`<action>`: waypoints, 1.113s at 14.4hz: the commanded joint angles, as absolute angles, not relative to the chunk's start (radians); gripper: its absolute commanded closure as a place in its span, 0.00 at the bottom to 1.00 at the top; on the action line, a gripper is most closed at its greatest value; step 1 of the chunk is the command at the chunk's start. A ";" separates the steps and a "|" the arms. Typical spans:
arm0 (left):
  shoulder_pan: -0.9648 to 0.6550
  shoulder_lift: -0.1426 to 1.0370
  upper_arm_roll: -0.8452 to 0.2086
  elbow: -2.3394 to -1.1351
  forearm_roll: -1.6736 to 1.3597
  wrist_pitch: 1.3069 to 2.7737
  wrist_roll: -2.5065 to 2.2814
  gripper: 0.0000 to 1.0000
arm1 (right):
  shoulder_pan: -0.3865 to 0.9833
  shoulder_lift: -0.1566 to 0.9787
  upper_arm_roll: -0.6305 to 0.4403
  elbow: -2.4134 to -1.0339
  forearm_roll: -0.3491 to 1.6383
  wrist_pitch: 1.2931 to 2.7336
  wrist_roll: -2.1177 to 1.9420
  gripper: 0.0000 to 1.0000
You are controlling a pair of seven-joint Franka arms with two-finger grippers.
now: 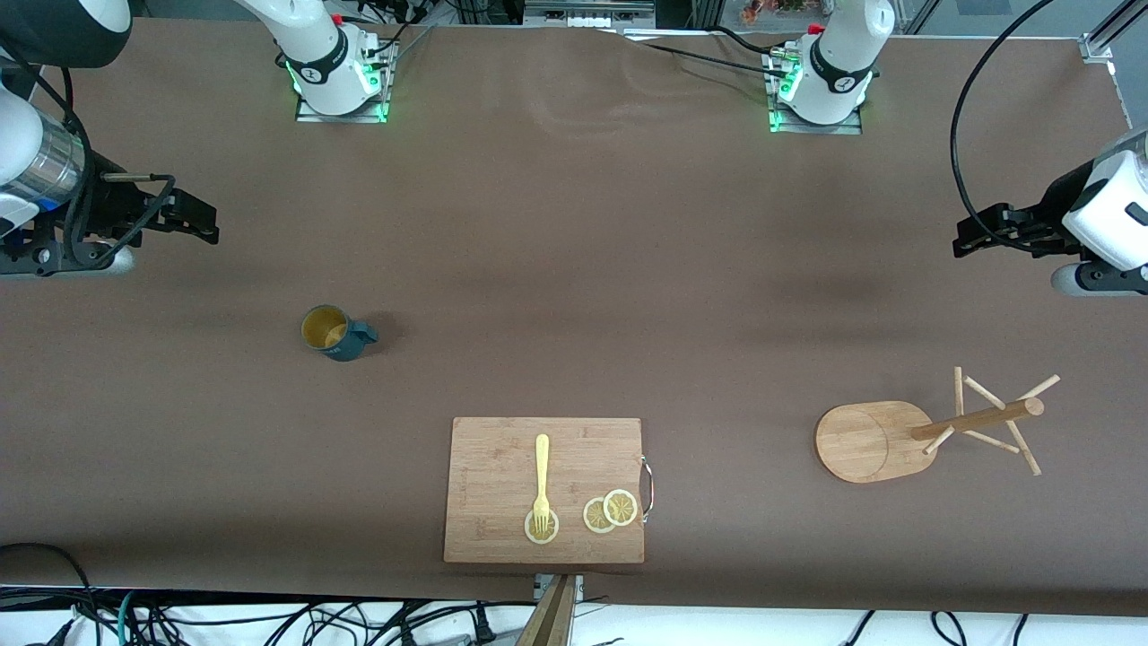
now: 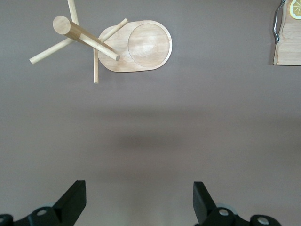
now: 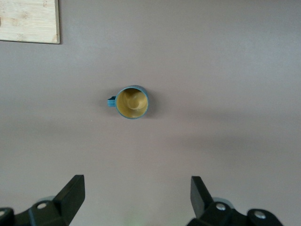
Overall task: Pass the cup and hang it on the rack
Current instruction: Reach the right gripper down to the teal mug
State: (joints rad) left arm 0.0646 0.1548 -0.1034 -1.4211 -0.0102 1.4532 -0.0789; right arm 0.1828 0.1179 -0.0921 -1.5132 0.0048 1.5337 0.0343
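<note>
The cup, dark teal with a mustard-yellow inside, stands upright on the brown table toward the right arm's end; in the right wrist view the cup shows from above. The right gripper hovers open and empty, up in the air at that end of the table; the right gripper has bare table between its jaws. The wooden rack stands toward the left arm's end, also seen as the rack. The left gripper hangs open and empty above the table there; under the left gripper there is only table.
A rectangular wooden cutting board lies near the table's front edge at the middle, nearer the camera than the cup. On it are a yellow fork and lemon slices. Cables run along the front edge.
</note>
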 commanded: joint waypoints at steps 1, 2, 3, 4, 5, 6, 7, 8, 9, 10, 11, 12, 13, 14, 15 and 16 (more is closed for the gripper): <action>0.057 0.104 -0.100 -1.480 0.000 1.459 -0.077 0.00 | 0.179 0.114 -0.087 -1.517 -0.011 1.539 0.025 0.01; 0.057 0.106 -0.100 -1.482 0.000 1.459 -0.077 0.00 | 0.179 0.115 -0.087 -1.519 -0.011 1.539 0.025 0.01; 0.055 0.106 -0.098 -1.482 0.002 1.457 -0.078 0.00 | 0.178 0.115 -0.087 -1.526 -0.011 1.542 0.023 0.01; 0.055 0.106 -0.100 -1.480 0.000 1.457 -0.078 0.00 | 0.178 0.117 -0.087 -1.543 -0.011 1.554 0.023 0.01; 0.055 0.106 -0.098 -1.480 0.000 1.457 -0.077 0.00 | 0.178 0.117 -0.087 -1.567 -0.012 1.572 0.023 0.01; 0.058 0.106 -0.100 -1.479 0.000 1.457 -0.078 0.00 | 0.178 0.117 -0.089 -1.603 -0.012 1.606 0.023 0.01; 0.066 0.107 -0.100 -1.479 -0.006 1.457 -0.077 0.00 | 0.178 0.118 -0.089 -1.639 -0.012 1.649 0.023 0.01; 0.066 0.107 -0.100 -1.477 -0.009 1.457 -0.078 0.00 | 0.176 0.129 -0.089 -1.676 -0.014 1.695 0.023 0.01; 0.066 0.109 -0.100 -1.476 -0.009 1.457 -0.078 0.00 | 0.175 0.139 -0.092 -1.710 -0.014 1.744 0.023 0.01; 0.066 0.109 -0.098 -1.474 -0.009 1.457 -0.078 0.00 | 0.175 0.149 -0.092 -1.745 -0.014 1.794 0.023 0.01; 0.066 0.109 -0.098 -1.477 -0.009 1.457 -0.078 0.00 | 0.175 0.161 -0.092 -1.776 -0.017 1.842 0.023 0.01; 0.066 0.110 -0.098 -1.480 -0.009 1.456 -0.078 0.00 | 0.173 0.188 -0.092 -1.799 -0.018 1.891 0.023 0.01; 0.067 0.110 -0.098 -1.480 -0.009 1.456 -0.078 0.00 | 0.172 0.218 -0.094 -1.812 -0.018 1.937 0.021 0.01; 0.067 0.110 -0.098 -1.480 -0.009 1.454 -0.078 0.00 | 0.173 0.244 -0.094 -1.818 -0.018 1.966 0.021 0.01; 0.069 0.112 -0.098 -1.480 -0.009 1.454 -0.077 0.00 | 0.175 0.265 -0.092 -1.819 -0.018 1.983 0.021 0.01; 0.068 0.112 -0.098 -1.480 -0.009 1.454 -0.077 0.00 | 0.175 0.281 -0.092 -1.819 -0.018 1.990 0.021 0.01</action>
